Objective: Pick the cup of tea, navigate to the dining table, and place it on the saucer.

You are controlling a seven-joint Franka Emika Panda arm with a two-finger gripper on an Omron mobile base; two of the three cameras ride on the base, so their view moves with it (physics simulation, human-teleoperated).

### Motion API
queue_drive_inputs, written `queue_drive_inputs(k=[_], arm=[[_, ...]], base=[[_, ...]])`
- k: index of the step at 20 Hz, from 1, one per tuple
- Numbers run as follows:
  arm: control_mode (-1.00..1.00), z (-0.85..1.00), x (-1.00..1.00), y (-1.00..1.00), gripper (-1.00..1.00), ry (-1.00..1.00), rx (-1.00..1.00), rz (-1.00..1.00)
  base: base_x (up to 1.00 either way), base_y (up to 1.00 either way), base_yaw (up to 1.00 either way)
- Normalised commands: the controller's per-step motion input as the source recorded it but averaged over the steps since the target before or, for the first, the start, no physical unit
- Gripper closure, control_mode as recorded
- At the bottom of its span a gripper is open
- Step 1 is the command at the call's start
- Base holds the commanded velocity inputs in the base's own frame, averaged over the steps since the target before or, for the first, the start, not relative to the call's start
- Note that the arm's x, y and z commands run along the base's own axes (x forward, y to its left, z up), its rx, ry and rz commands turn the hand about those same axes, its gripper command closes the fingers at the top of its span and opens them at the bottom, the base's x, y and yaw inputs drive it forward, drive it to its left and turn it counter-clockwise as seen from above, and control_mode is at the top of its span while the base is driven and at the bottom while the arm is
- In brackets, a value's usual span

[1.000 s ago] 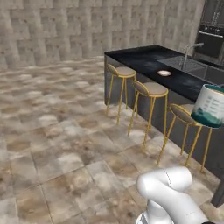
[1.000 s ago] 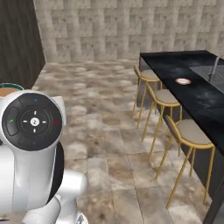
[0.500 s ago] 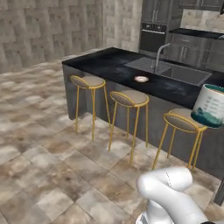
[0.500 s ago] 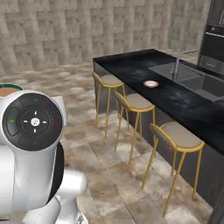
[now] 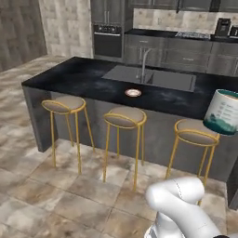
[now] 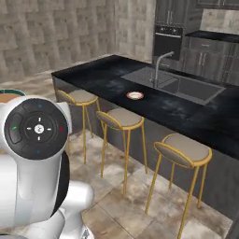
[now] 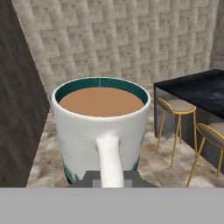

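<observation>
A kitchen: marble island with sink (image 5: 149,78), bar stools (image 5: 124,118), wall oven (image 5: 108,41).

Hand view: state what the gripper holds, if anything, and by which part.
The gripper holds the cup of tea, shut on its handle, which faces the camera. The cup is upright, with tea still inside.

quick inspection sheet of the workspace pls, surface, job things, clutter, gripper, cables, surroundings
surface: dining table, black marble top with an inset sink and faucet
job's things: cup of tea full, upright, carried off the table; saucer bare, in front of the sink
clutter: nothing seen
grippers: gripper shut on the cup's handle
cables: nothing seen
surroundings: three gold stools along the table's near side, oven and dark cabinets behind, tiled floor
</observation>
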Motion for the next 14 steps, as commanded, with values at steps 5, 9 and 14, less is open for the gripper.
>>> queue_drive_inputs(k=[5, 9, 14], arm=[[1.00, 0.00, 0.00, 0.00, 1.00, 0.00, 0.00, 0.00], [1.00, 0.00, 0.00, 0.00, 1.00, 0.00, 0.00, 0.00], [1.00, 0.00, 0.00, 0.00, 1.00, 0.00, 0.00, 0.00]], base=[[1.00, 0.92, -0.55], [1.00, 0.98, -0.53], [1.00, 0.98, -0.48]])
